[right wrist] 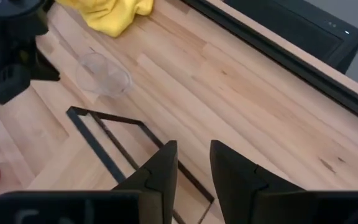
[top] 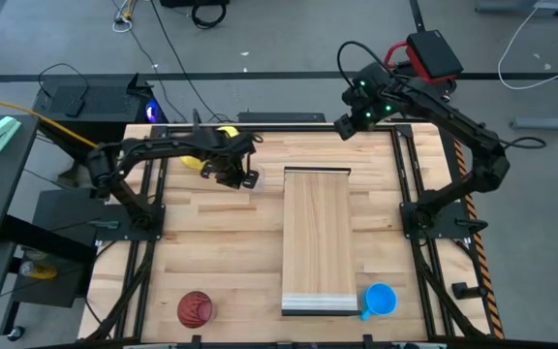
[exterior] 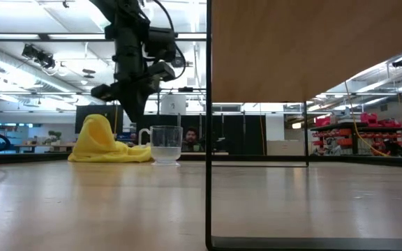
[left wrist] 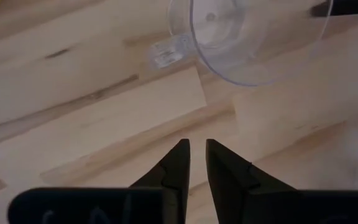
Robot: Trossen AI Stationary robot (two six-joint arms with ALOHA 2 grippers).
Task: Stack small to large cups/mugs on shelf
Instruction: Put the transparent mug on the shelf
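Note:
The small clear cup (left wrist: 247, 37) stands upright on its base on the tabletop (exterior: 166, 145), next to a yellow cloth. My left gripper (left wrist: 197, 146) hovers above and beside it, pointing down, open by a narrow gap with nothing between the fingers. The shelf (top: 318, 237) is a long pale board raised on a black frame mid-table. The blue mug (top: 381, 301) stands at the shelf's near right corner. The dark red cup (top: 195, 308) stands near the table's near left edge. My right gripper (right wrist: 193, 149) hangs open and empty over the far edge (top: 345, 124).
The yellow cloth (top: 211, 136) lies bunched at the far left, behind my left arm. A thin black frame (right wrist: 104, 137) runs round the shelf's far end. Bare tabletop (top: 221, 242) lies between the shelf and the table's left edge.

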